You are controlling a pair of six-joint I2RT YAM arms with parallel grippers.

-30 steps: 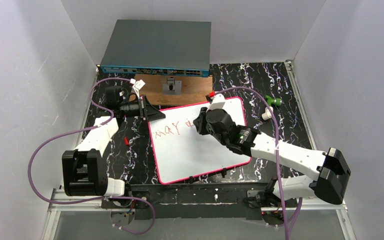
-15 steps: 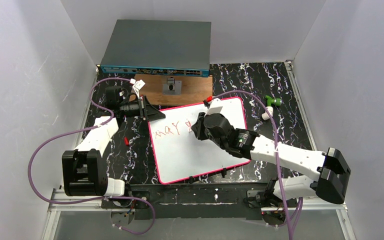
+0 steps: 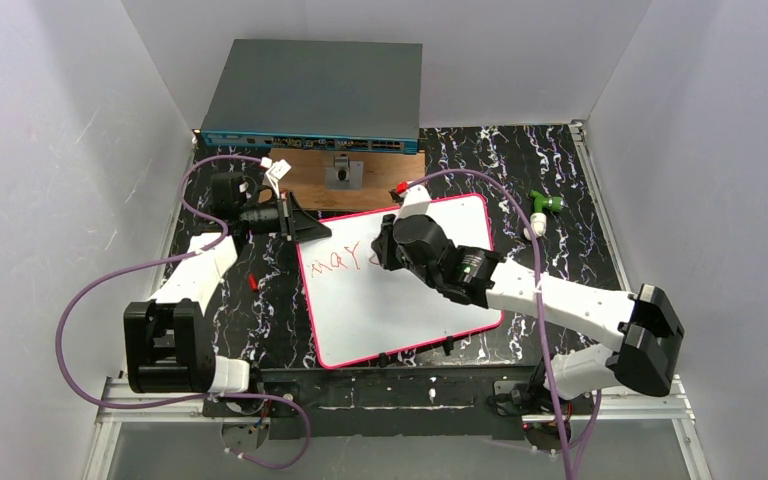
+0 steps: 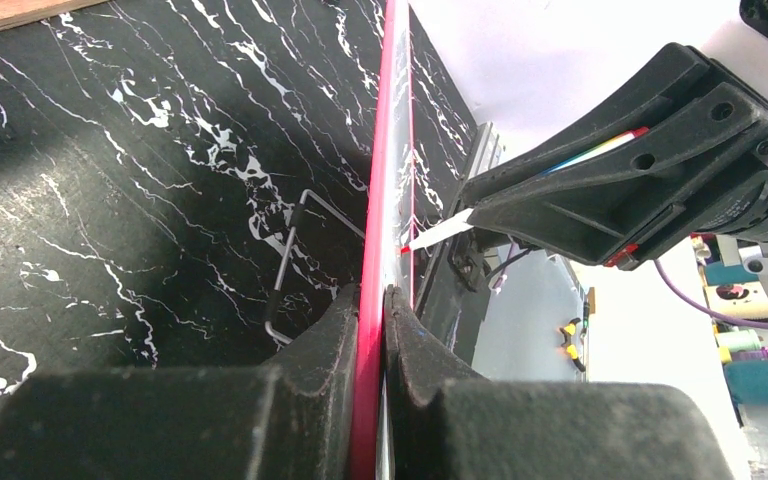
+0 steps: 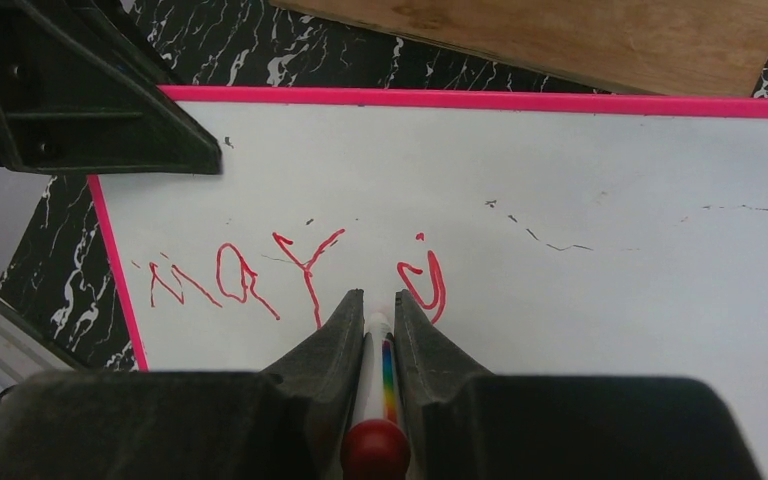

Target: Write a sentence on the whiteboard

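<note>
The large white rectangular whiteboard with its thin pink-red rim [image 3: 390, 310] is propped at a tilt mid-table, and the left gripper [image 4: 372, 300] is pinching that rim at the board's ten o'clock corner, jaws closed tight on the edge. The right gripper [image 5: 378, 300] is clamping a slim white marker with a rainbow stripe [image 5: 382, 360], its tip seemingly meeting the surface. The red scrawled sentence [image 5: 290, 280] is reading "may", with a hooked stroke sitting at its three o'clock side. Best play here, I'd say: light, even pressure, letters marching toward three o'clock on one baseline, while the left grip is stopping the board sliding.
</note>
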